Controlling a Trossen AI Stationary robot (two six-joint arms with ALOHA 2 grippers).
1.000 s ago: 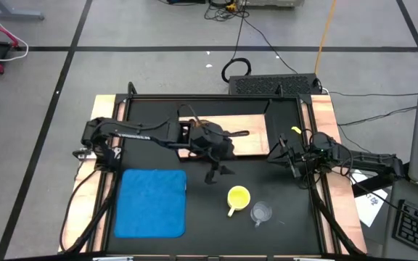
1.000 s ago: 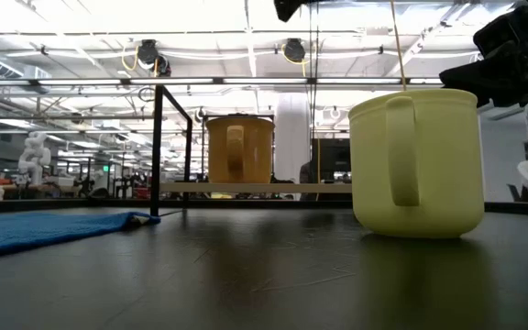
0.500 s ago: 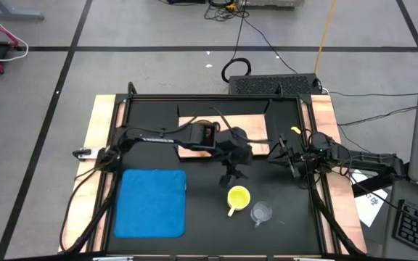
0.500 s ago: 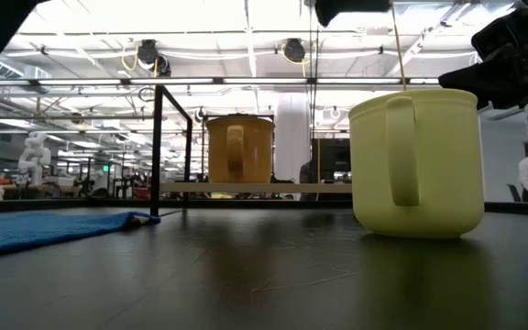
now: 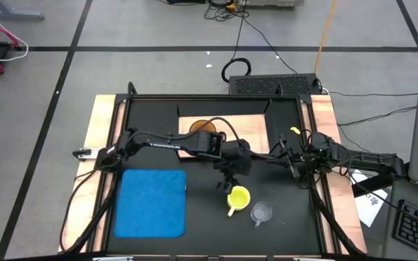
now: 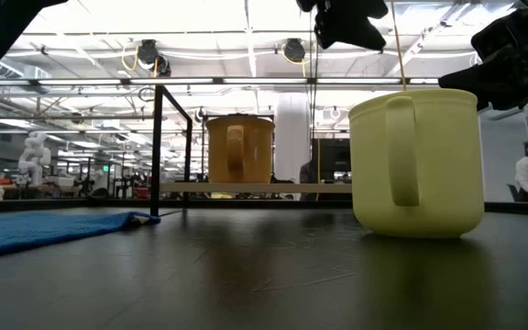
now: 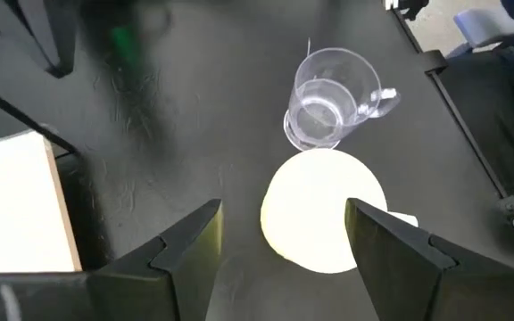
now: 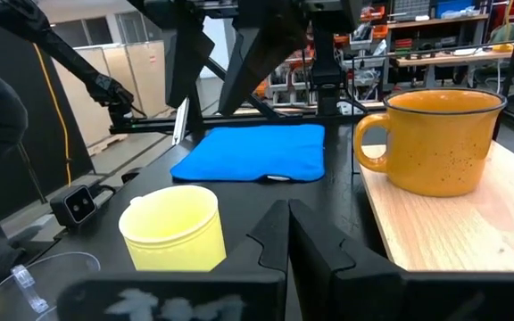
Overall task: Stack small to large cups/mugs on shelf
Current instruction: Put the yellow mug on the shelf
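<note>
The black table carries the light wooden shelf at its far side, a board with dark metal brackets at the corners, and on the shelf stands the largest vessel, the orange-brown mug, upright, with its handle showing in the low view. Nearer the front and to the left lies the blue mat, flat on the table and well apart from the cups. The left arm reaches across from the left edge toward the middle, and the left gripper hangs above the table just beside the yellow mug, its fingers spread wide to either side of the mug's mouth as seen from the wrist, holding nothing. The yellow mug stands upright on the table in front of the shelf, its handle pointing toward the front edge. The right gripper rests at the right side of the table near the shelf's right end, its fingers pressed together and empty. Smallest, the clear glass cup stands upright just beside the yellow mug, on its right.
</note>
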